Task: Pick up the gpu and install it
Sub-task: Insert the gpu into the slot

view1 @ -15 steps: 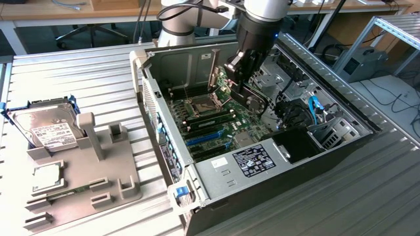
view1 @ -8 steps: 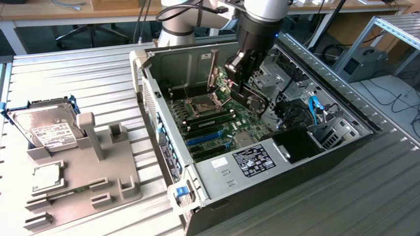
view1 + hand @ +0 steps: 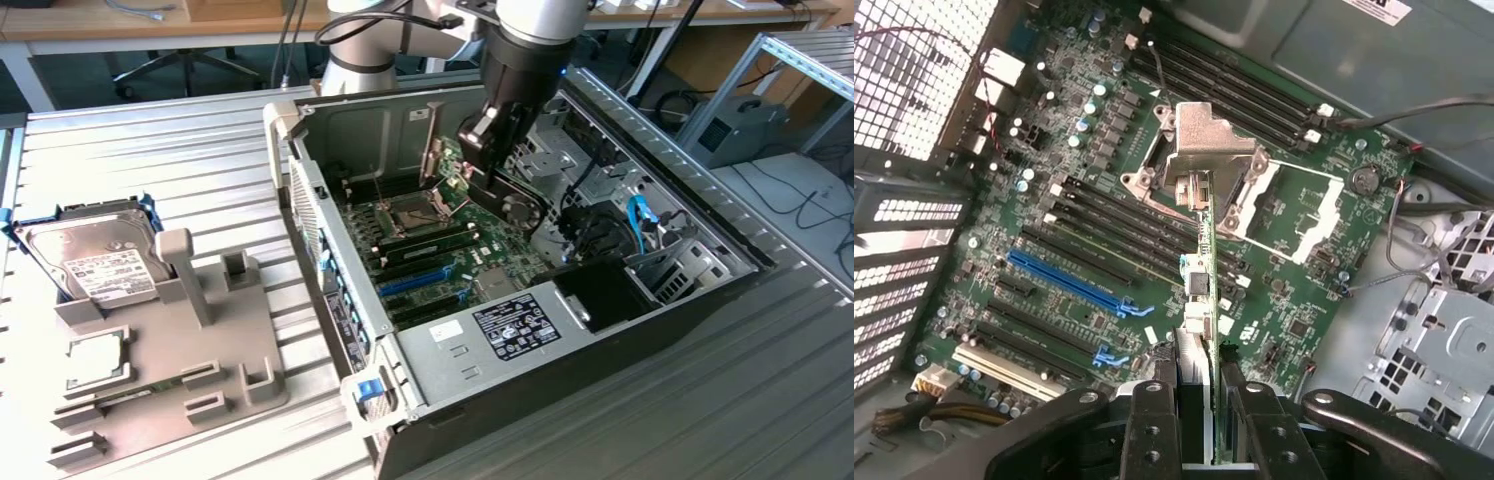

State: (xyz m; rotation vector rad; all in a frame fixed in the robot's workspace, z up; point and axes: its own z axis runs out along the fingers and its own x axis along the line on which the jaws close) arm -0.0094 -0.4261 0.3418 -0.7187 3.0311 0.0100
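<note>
My gripper (image 3: 1204, 432) is shut on the gpu (image 3: 1206, 300), a thin card seen edge-on between the two black fingers (image 3: 1152, 425). The card hangs above the green motherboard (image 3: 1304, 330), its metal end over the open silver processor socket (image 3: 1204, 150) and its body by the ends of the black slots. In the exterior view the gripper (image 3: 491, 165) reaches down into the open computer case (image 3: 300, 190), with the gpu (image 3: 511, 203) hanging below it above the board, apart from the blue slots (image 3: 420, 280).
A silver hard drive (image 3: 100, 260) leans in a grey holder (image 3: 200, 340) at the exterior view's left. Inside the case lie a labelled power supply (image 3: 514, 325), drive cages (image 3: 1444, 340), loose cables (image 3: 1384, 270) and a perforated wall (image 3: 909, 70).
</note>
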